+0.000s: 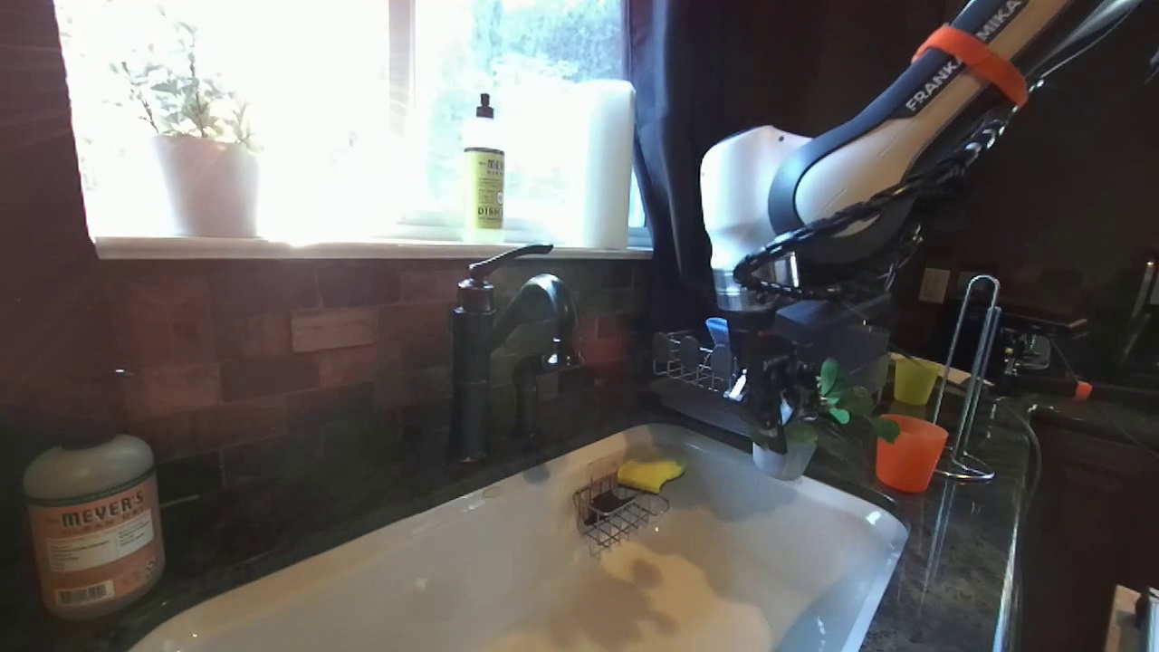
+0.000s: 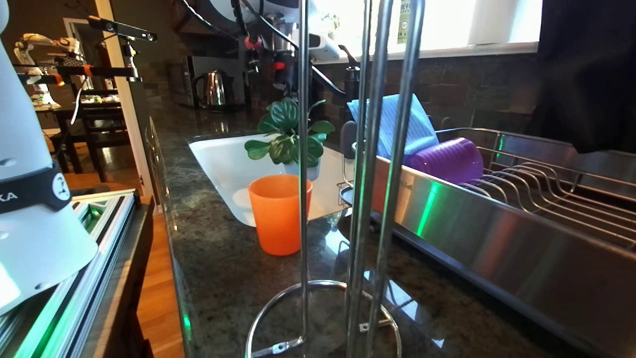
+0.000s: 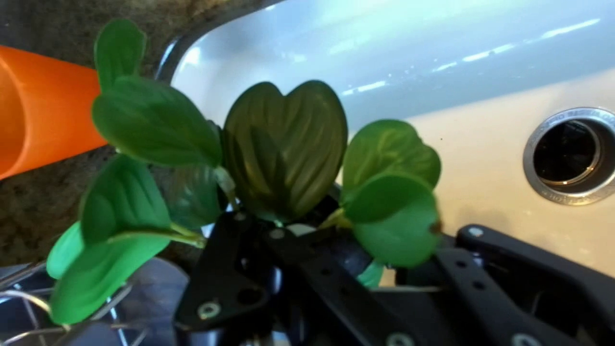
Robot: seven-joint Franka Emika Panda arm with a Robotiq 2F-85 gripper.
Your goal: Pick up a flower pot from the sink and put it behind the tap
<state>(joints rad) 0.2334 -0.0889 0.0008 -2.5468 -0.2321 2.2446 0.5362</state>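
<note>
The flower pot (image 1: 784, 459), a small pale grey pot with broad green leaves, hangs over the end of the white sink (image 1: 724, 534) near its rim. My gripper (image 1: 771, 421) is around the pot's upper part and seems shut on it. In the wrist view the leaves (image 3: 286, 149) cover the fingertips (image 3: 377, 259), so the contact is hidden. The plant (image 2: 290, 134) also shows in an exterior view, its pot partly behind the orange cup. The dark tap (image 1: 471, 371) stands at the sink's back edge, well away from the pot.
An orange cup (image 1: 910, 453) and a wire paper-towel stand (image 1: 982, 380) are on the counter beside the sink. A dish rack (image 2: 497, 209) with a purple cup (image 2: 449, 161) stands close by. A wire caddy (image 1: 620, 521) with a yellow sponge (image 1: 650, 473) hangs in the sink.
</note>
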